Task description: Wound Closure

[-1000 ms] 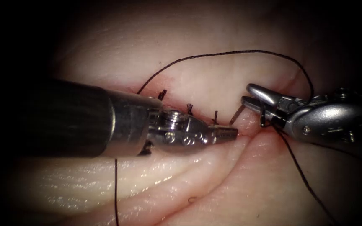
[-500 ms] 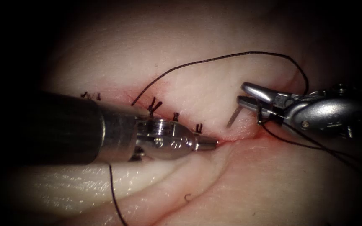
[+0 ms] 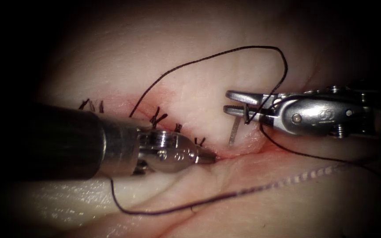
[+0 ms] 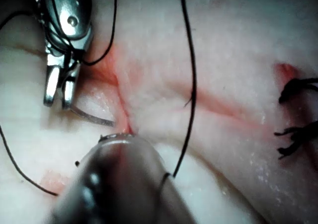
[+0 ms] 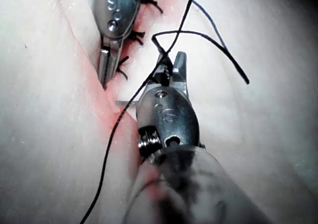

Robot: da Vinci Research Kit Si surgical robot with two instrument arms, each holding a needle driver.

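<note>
Two steel tools flank the curved steel needle (image 3: 234, 131): right tool (image 3: 228, 101) jaws open at its upper end, its lower end in pale tissue (image 3: 208, 88); left tool (image 3: 212, 157) jaws closed, empty, at the red cut (image 3: 239, 152).

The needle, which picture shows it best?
The endoscope view: the needle stands with one end at the right claw's open jaws, its other end at the cut's edge in the tissue. The left wrist view shows its curve under that claw too. The right wrist view shows a short sliver beside the claw.
</note>
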